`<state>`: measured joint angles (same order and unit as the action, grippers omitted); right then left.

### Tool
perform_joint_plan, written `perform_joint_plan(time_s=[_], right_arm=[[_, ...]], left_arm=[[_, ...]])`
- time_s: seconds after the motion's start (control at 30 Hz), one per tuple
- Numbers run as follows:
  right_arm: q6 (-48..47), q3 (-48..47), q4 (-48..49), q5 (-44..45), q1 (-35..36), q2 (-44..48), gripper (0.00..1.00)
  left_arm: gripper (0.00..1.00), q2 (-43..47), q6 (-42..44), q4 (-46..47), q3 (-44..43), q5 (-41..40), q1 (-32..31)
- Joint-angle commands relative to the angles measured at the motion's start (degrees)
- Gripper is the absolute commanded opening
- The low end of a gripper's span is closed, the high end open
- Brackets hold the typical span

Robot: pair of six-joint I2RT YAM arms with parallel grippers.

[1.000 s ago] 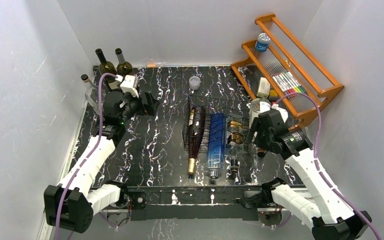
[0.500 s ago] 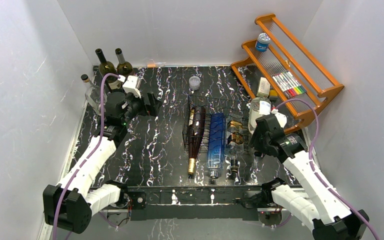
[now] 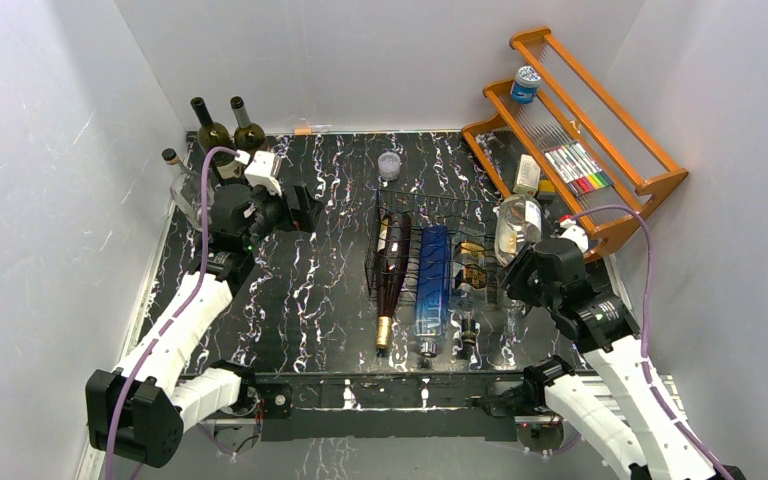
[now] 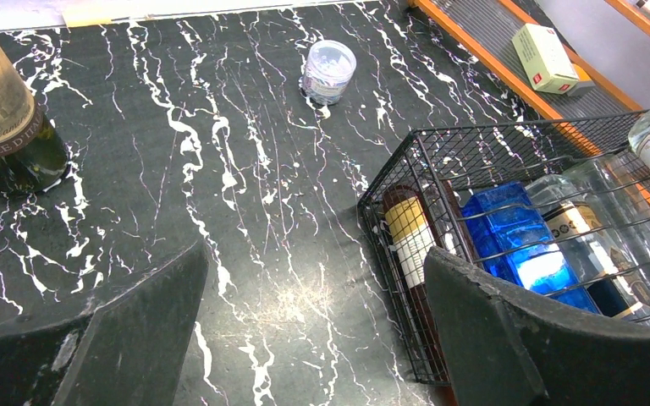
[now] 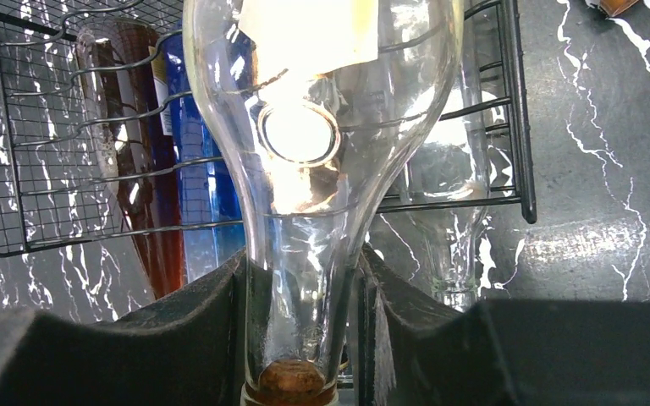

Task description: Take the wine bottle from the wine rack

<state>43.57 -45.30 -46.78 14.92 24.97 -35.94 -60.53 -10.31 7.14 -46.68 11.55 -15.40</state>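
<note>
Right tool point(image 5: 303, 330): clamped tight on the clear wine bottle point(image 5: 322, 127), at its neck.
Bottle: raised over the wine rack point(image 5: 42, 127), right end.
Left tool point(image 4: 313, 330): wide open, holding nothing.
Tip: lift straight up and clear the wires before swinging away.

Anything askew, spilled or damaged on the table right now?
Only the clear bottle stands out. It is tilted at the wine rack's right edge, with its neck clamped in the right end effector. That looks like the pick rather than a fault. No spill or breakage is visible.
</note>
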Motion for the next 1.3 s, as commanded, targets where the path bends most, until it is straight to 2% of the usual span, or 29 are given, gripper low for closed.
perform_joint_plan(time_s=[0.0, 0.13, 0.43, 0.8, 1.03, 1.27], right_arm=[[0.30, -0.95, 11.41, -4.54, 0.03, 1.40, 0.06], [-0.03, -1.76, 12.66, -5.59, 0.04, 2.11, 0.00], [0.23, -1.72, 14.75, -7.57, 0.03, 3.69, 0.00], [7.30, -3.96, 19.56, -13.35, 0.03, 2.22, 0.00], [6.36, -4.45, 24.46, -17.76, 0.00, 0.00, 0.00], [6.51, -5.93, 25.47, -21.71, 0.05, -3.04, 0.00]], left_arm=[[0.98, 1.25, -0.15, 0.31, -0.29, -0.56, -0.29], [0.98, 0.90, -0.25, 0.35, -0.29, -0.50, -0.25], [0.98, 0.24, -0.50, 0.68, -0.15, -0.24, -0.30], [0.98, -0.59, -0.59, 0.69, -0.11, 0.24, -0.25], [0.98, -1.66, -0.59, 0.69, -0.15, 0.67, -0.26], [0.98, -2.59, -1.15, 0.87, -0.24, 2.22, -0.43]])
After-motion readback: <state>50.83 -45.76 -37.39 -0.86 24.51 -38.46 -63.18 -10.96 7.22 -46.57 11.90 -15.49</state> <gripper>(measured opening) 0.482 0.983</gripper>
